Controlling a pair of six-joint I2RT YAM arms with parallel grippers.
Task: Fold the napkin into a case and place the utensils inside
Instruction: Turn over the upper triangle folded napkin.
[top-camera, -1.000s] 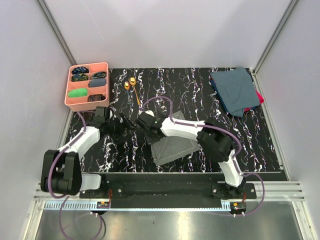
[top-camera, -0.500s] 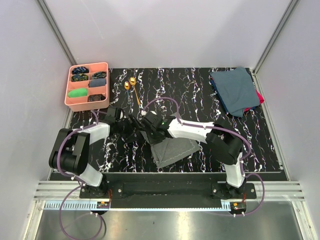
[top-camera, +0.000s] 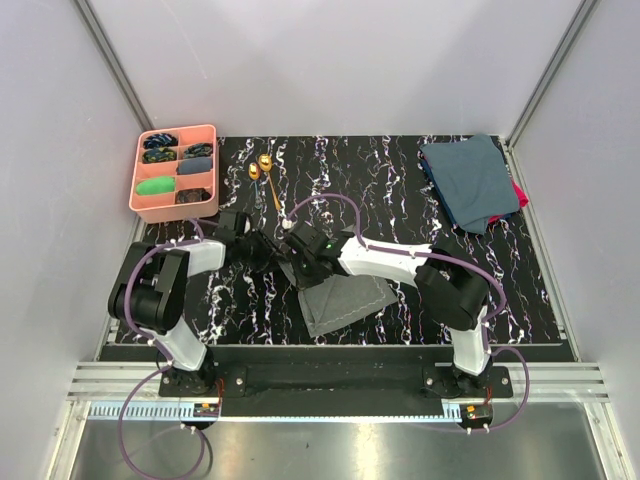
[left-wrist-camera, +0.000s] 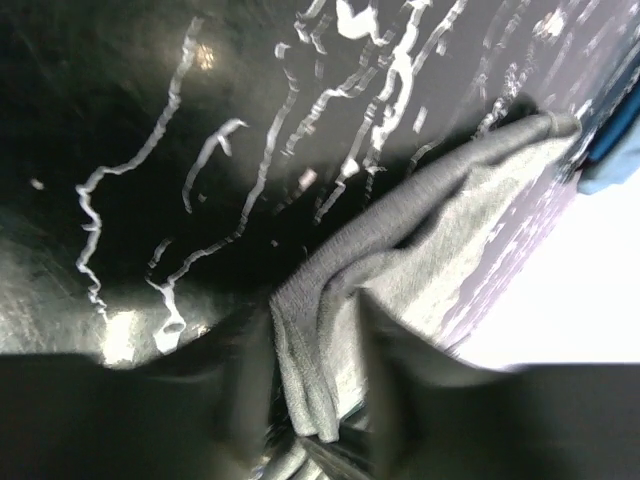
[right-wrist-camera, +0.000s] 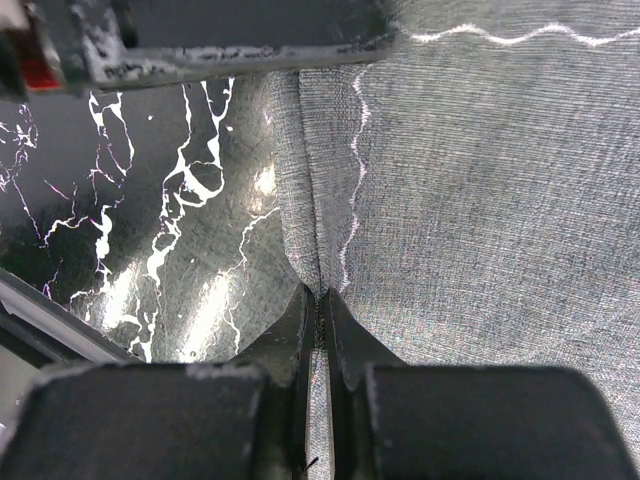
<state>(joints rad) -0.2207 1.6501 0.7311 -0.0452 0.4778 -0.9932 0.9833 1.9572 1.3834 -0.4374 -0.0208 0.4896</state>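
Folding the napkin (top-camera: 345, 298): right tool (right-wrist-camera: 318, 297) clamps its edge, left tool (left-wrist-camera: 312, 335) straddles a fold (grip unclear); next, carry it over.

The napkin (top-camera: 345, 300) lies near-centre on the tabletop (top-camera: 400, 190); utensils (top-camera: 265, 168) behind it, tray (top-camera: 170, 215) far left, cloths (top-camera: 470, 180) far right.

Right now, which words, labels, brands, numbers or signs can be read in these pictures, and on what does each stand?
No text can be read.
Small orange tag, bottom left: too small to read.
Fine marks along the front rail: too small to read.
Napkin, pink tray: no writing.
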